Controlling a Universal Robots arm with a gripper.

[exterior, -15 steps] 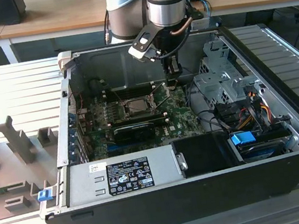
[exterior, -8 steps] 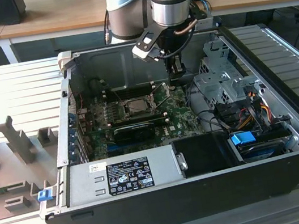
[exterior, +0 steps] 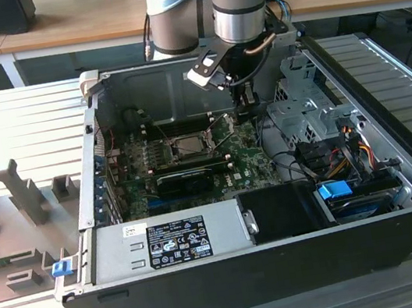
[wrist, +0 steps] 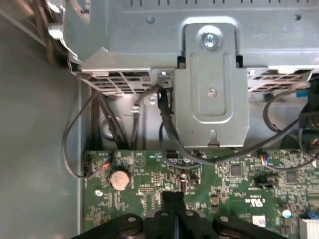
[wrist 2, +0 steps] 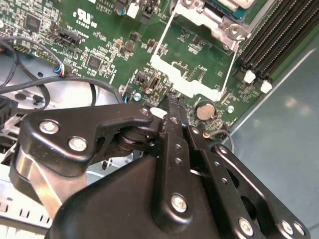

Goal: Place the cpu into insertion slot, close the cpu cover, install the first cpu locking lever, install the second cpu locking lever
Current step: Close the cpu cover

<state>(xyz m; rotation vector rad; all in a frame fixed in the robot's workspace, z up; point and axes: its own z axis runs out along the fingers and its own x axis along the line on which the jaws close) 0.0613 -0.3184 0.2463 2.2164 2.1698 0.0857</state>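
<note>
Exterior view: end effector (exterior: 245, 110) pinched together on nothing, hanging over the motherboard (exterior: 246, 159) beside the insertion slot (exterior: 189, 146) (probably kept close for socket work); cpu seated or not, cannot tell.

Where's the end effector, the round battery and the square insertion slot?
end effector (wrist: 174, 198), first wrist view, between its black fingertips.
round battery (wrist: 119, 179), first wrist view, middle of its round face.
insertion slot (exterior: 177, 148), exterior view, its silvery rim.
</note>
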